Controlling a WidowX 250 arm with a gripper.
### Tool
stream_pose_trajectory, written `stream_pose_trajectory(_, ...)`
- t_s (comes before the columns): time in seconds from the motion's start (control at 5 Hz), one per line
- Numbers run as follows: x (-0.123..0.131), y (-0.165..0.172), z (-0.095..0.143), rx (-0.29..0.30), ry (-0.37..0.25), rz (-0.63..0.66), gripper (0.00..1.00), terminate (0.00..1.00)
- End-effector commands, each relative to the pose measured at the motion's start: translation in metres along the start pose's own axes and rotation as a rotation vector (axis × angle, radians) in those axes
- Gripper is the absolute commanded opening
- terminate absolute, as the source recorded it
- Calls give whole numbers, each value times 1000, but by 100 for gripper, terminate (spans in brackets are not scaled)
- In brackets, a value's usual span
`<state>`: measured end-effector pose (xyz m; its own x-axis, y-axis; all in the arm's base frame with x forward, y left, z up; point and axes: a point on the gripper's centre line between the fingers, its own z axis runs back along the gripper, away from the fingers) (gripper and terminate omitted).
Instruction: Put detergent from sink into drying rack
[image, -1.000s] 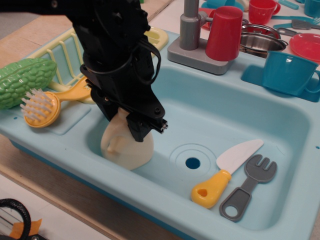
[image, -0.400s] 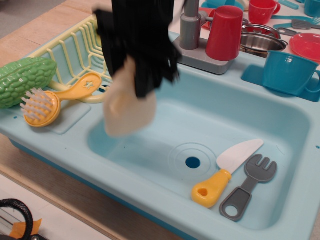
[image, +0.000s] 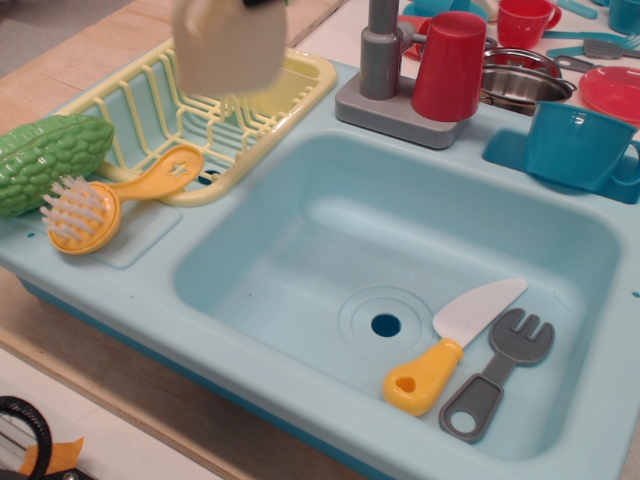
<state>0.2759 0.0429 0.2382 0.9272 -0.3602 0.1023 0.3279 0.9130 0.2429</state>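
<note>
The cream detergent (image: 228, 45) hangs blurred in the air at the top edge of the view, over the pale-yellow drying rack (image: 318, 72) on the left. Only a dark sliver of my gripper (image: 262, 3) shows above the bottle, at the frame's edge; it holds the bottle by its top. The light-blue sink (image: 300, 230) lies below and to the right, with its drain hole (image: 385, 325) uncovered.
A toy knife (image: 450, 340) and a grey fork (image: 495, 375) lie in the sink at the right. A yellow brush (image: 95, 205) and a green gourd (image: 45, 160) lie left of the rack. The grey faucet (image: 380, 50), a red cup (image: 450, 65) and a blue cup (image: 575, 145) stand behind.
The gripper has lifted the detergent out of the sink's left corner and carried it up and left, over the drying rack. The arm has mostly left the view.
</note>
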Motion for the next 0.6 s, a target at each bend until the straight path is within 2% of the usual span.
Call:
stream_pose_trajectory(0.0,1,44,-11,56,-83,-7,0,0)
stream_pose_trajectory(0.2,1,44,-11,56,-83,-7,100,0)
stream_pose_trajectory(0.4,1,44,-11,56,-83,-7,100,100)
